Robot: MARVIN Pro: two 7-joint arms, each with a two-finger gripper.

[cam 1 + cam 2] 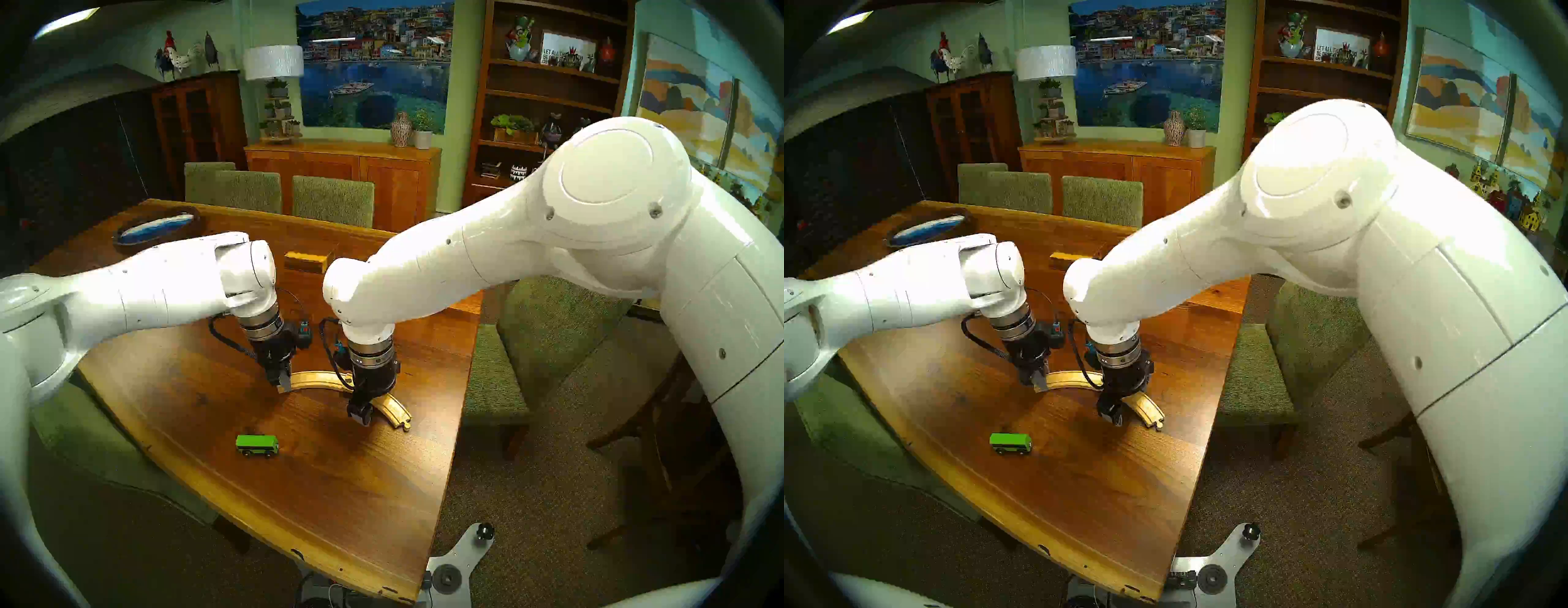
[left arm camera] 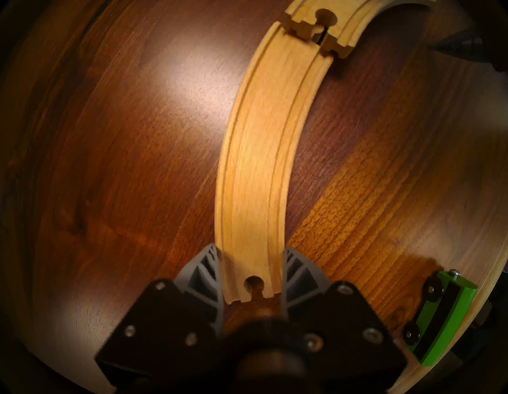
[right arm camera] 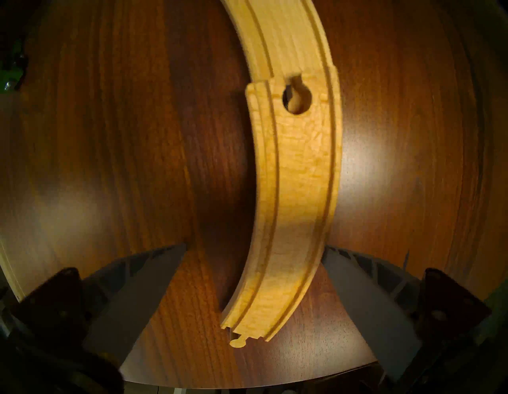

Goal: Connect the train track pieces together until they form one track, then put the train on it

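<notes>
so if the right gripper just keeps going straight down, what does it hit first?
Probably the right-hand track piece: the right gripper hangs open with that piece running up between its fingers. Depth is unclear, so a fingertip could reach the table first.

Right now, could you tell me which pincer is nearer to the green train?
The left one. The left pincer, shut on the far track piece, stands beyond the green train; the right pincer, open over the near track piece, stands to its right.

Glossy white shells are covering both arms [image 1: 466,263]. Black cables are looping beside silver-ringed wrists, and grey ribbed fingers [image 2: 203,278] are wearing black screwed mounts.
</notes>
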